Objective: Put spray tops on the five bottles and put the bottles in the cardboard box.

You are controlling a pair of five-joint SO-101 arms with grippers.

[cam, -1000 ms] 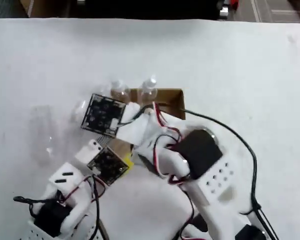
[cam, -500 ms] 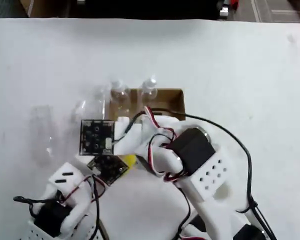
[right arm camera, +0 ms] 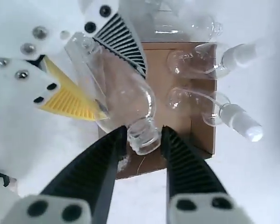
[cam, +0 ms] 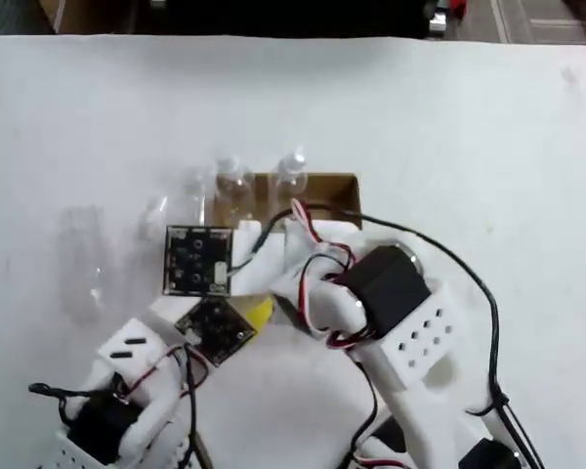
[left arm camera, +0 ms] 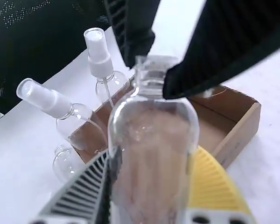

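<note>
A clear bottle (left arm camera: 151, 135) without a spray top is held in my left gripper (left arm camera: 154, 161), between its yellow finger (left arm camera: 210, 182) and its striped finger (left arm camera: 81, 196). My right gripper (right arm camera: 143, 134) has its black fingers (right arm camera: 105, 172) pressed against both sides of the bottle's open neck (right arm camera: 142, 135). All this hangs over the near end of the cardboard box (right arm camera: 198, 135). Two bottles with white spray tops (right arm camera: 200, 60) (right arm camera: 214, 109) lie in the box. In the high view both wrists meet just in front of the cardboard box (cam: 337, 191).
A capless clear bottle (left arm camera: 67, 163) lies on the table beside the box. More clear bottles (cam: 78, 256) (cam: 176, 210) lie to the left of it. The right arm's cable (cam: 469, 283) loops over the table at the right.
The right arm drew back from over the box toward the left gripper and came down around the held bottle's neck. The left arm barely moved.
</note>
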